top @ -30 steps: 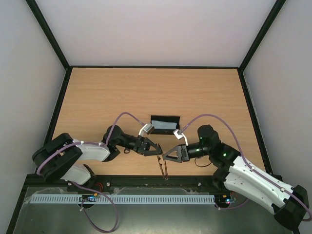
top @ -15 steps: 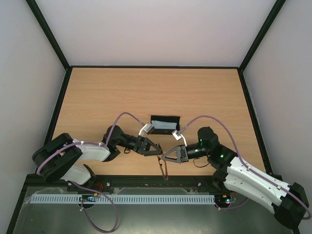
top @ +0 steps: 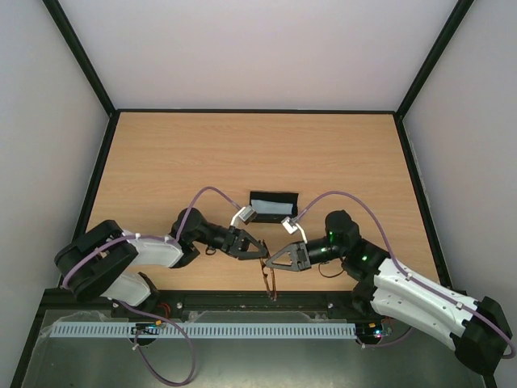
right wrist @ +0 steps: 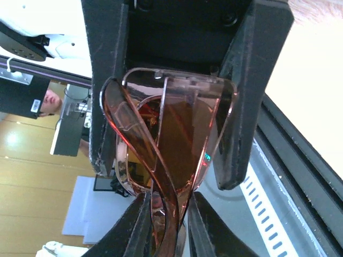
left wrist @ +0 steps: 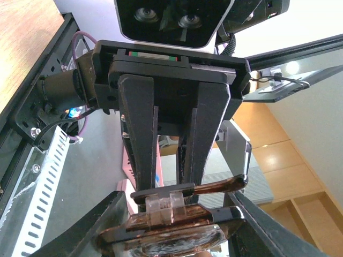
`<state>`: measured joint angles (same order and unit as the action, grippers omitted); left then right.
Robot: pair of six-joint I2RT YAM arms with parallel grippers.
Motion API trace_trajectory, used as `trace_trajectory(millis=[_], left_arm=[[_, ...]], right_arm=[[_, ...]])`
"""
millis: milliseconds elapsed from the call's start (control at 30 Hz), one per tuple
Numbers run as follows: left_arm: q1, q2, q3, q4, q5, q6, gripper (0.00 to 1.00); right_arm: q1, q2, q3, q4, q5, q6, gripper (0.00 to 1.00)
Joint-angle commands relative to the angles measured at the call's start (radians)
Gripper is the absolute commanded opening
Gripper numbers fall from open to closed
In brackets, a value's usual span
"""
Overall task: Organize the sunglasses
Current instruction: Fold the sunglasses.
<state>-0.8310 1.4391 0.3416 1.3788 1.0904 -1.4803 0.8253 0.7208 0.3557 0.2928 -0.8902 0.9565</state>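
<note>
Left end effector (left wrist: pixel 176 209) at mid width, clamped across the lens front of the sunglasses (right wrist: pixel 177 139). Right end effector (right wrist: pixel 169 206) fairly wide, its black fingers (right wrist: pixel 136 230) pressed on either side of a lens. Glasses are off the tabletop (top: pixel 202 153), held in the air between the two end effectors over its near edge, just right of centre. From above, thin brown temple ends hang down toward the black front rail (top: pixel 242 301).

Both arms reach inward and nearly meet tip to tip. Left arm (top: pixel 149 252) lies low along the near edge, right arm (top: pixel 420 303) comes in from the near right corner. Purple cables (top: pixel 212 191) loop over each wrist.

The black case (top: pixel 273 206) sits on the tabletop just beyond the end effectors, apart from them, with a pale patch showing in it; can't tell what the patch is.

Tabletop: light wood grain, rectangular, black border. Pale matte walls (top: pixel 258 48) on three sides, black corner struts (top: pixel 81 56). A white slotted strip (top: pixel 202 330) runs along a grey ledge in front of the arm bases. Wrist views show a bright room beyond, blurred, with wood-toned panels.

Materials: lenses amber, see-through and glossy, rounded-square in outline, with clear nose pads (left wrist: pixel 161 202). Temples slim, brown, translucent. Fingers matte black plastic, flat and tapered. Arm shells smooth white, joints black.
</note>
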Motion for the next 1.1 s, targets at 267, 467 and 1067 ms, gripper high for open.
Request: trace_trajectory(millis=[267,467,1067], left_arm=[[-0.004,0.012,0.031,0.519,-0.013,-0.015,0.67],[0.047,0.001,0.021,0.517,-0.036,-0.041,0.75],[0.239,-0.383,0.164,-0.698,-0.355,0.465,0.78]], right_arm=[[0.013,-0.008,0.002,0.019,0.019,-0.002,0.10],[0.014,-0.028,0.021,-0.082,0.085,-0.042,0.07],[-0.169,0.276,0.510,-0.693,0.698,-0.457,0.03]])
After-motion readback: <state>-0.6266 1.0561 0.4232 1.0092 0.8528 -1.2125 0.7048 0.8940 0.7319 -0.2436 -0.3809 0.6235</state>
